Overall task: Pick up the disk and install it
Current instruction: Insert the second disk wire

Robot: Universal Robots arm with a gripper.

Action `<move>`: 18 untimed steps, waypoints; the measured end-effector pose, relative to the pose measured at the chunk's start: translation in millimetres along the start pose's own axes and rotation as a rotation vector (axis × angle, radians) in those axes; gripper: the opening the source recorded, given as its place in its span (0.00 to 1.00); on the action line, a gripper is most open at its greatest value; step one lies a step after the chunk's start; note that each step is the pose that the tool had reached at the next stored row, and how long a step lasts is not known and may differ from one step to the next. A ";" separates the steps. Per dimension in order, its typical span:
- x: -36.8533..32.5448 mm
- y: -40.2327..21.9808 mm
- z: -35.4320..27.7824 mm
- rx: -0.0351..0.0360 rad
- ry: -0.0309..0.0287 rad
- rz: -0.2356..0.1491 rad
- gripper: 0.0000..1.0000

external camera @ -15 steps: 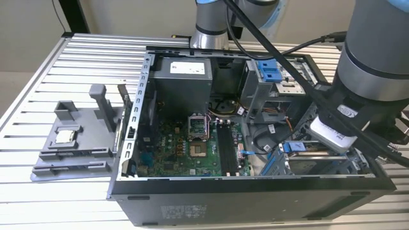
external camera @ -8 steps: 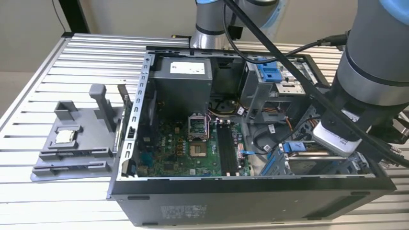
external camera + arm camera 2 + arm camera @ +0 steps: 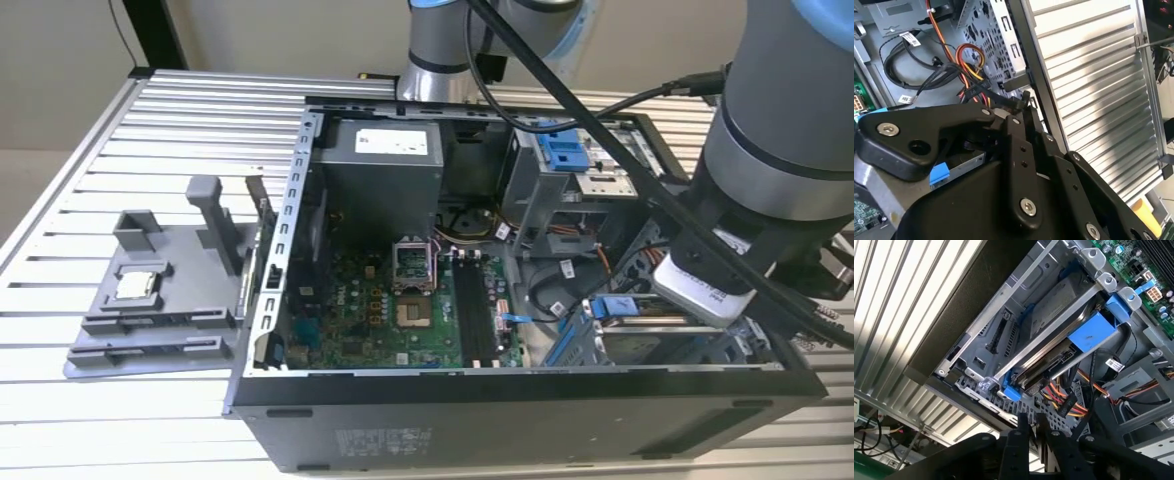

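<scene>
A: What is seen at the exterior view's left?

B: A grey fixture (image 3: 147, 300) is laid on the slatted table (image 3: 200, 110), and a small square chip (image 3: 138, 285) is held in it. Beside it the open computer case (image 3: 534, 415) is placed, with the motherboard (image 3: 400, 310) exposed.

A: And the disk?

B: The disk (image 3: 1051, 315) is seated in the metal drive cage (image 3: 979, 335) at the case's corner on the exterior view's right, framed by its blue carrier rail (image 3: 1093, 332).

A: How is the gripper found?

B: The gripper (image 3: 1031, 422) is held just outside that cage, its fingers (image 3: 1022, 427) drawn nearly together, with nothing gripped between them.
</scene>
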State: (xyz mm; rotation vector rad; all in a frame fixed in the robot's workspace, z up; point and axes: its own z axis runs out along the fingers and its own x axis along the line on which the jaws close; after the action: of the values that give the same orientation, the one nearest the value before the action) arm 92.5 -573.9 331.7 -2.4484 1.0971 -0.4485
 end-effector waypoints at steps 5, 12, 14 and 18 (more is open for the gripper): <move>0.2 0.7 -0.6 0.0002 -0.0001 0.000 0.00; -4.4 5.3 -4.5 -0.0020 0.0110 0.021 0.00; -6.2 6.9 -5.9 -0.0020 0.0130 0.025 0.00; -8.8 9.4 -7.8 -0.0023 0.0219 0.038 0.00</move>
State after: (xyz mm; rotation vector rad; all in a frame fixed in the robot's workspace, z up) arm 77.5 -574.7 332.8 -2.4258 1.1516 -0.4635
